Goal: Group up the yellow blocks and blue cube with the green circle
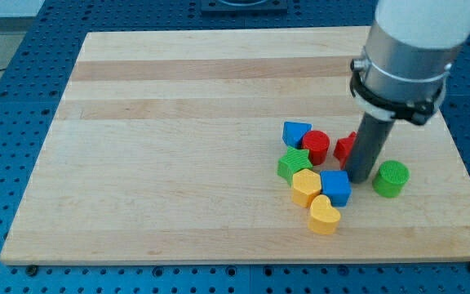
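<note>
- One view — set high beyond the board's [178,122] 6 o'clock edge, looking down toward 12.
- Fairly near — the board nearly fills the frame.

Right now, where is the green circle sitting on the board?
The green circle stands at the view's right, apart from the cluster, just right of my tip, which separates it from the blue cube.

My tip [360,179] stands in the narrow gap between the blue cube [335,187] and the green circle [391,178], the red block [347,148] crowding just behind it.
</note>
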